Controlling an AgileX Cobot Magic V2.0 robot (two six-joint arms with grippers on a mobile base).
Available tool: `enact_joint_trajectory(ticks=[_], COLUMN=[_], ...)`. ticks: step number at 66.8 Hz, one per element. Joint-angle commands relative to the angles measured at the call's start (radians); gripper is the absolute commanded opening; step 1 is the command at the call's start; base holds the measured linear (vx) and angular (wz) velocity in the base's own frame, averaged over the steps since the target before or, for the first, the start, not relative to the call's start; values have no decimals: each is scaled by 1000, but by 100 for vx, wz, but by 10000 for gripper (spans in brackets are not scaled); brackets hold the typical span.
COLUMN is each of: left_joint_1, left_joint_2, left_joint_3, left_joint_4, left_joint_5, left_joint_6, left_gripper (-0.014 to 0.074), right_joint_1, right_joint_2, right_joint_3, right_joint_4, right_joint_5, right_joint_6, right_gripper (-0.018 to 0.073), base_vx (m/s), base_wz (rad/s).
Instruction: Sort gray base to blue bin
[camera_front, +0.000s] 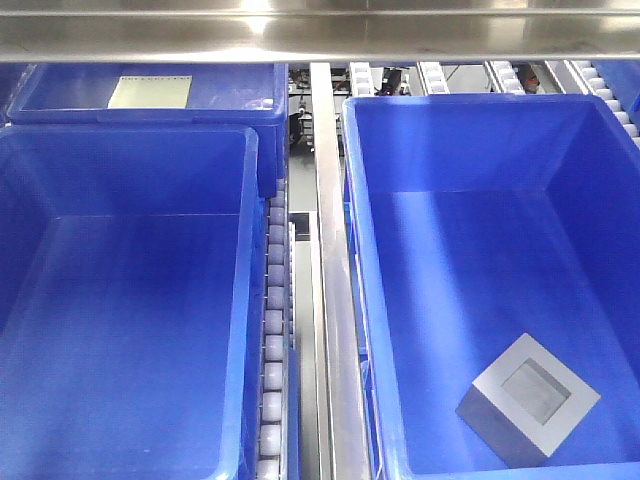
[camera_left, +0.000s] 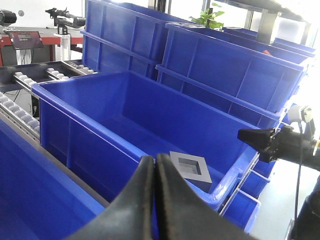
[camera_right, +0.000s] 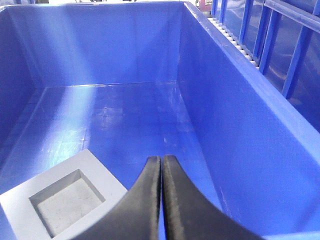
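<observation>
Resting pocket-up: gray base (camera_front: 528, 399) inside blue bin (camera_front: 480, 110); no readable writing.

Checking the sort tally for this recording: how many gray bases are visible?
1. The gray base lies pocket-up on the floor of the right blue bin, near corner. The other bins' visible floors show none.

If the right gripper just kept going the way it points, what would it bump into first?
Probably the bare floor of the blue bin. The right gripper, shut, aims down into it, and the gray base sits off to its left. Depth is hard to judge.
</observation>
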Motion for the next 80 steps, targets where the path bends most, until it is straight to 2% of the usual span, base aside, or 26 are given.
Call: enact_joint_trajectory(ticks=[1, 5, 9, 20, 36, 42, 52, 67, 75, 80], left_joint_1=[2, 2, 2, 2, 3, 46, 239, 619, 787, 861], left_joint_2=[12, 12, 12, 12, -2, -44, -122, -247, -278, -278], left_joint_3=[-23, -23, -23, -23, -23, -23, 13, 187, 249, 283], left_joint_4=[2, 5, -4, -108, -103, -104, -93, -27, -10, 10], left_joint_5=[-68, -67, -68, -78, -79, -74, -61, -105, -117, -128], left_joint_6=[-10, -2, 42, 198, 196, 196, 196, 196, 196, 196], left_gripper=[-8, -8, -8, -8, -8, -8, -8, -8, -8, -8], right_joint_1=[-4, -4, -4, -4, -4, -4, -4, -4, -4, -4], right_joint_2=[19, 19, 19, 19, 19, 19, 19, 19, 19, 19], right_joint_3=[2, 2, 2, 2, 2, 2, 2, 2, 2, 2], right_joint_4=[-3, -3, -3, -3, -3, -3, -3, -3, -3, -3], right_joint_5=[-57, -57, -57, -57, -57, -57, -57, -57, -57, -57], right_joint_6=[-12, -12, -12, -12, -12, -12, -12, -12, -12, -12], right_gripper=[-5, -5, -5, -5, -5, -5, -5, -5, -5, -5], base_vx=[0, 0, 0, 0, 0, 0, 0, 0, 0, 0], base_wz=[0, 0, 0, 0, 0, 0, 0, 0, 0, 0])
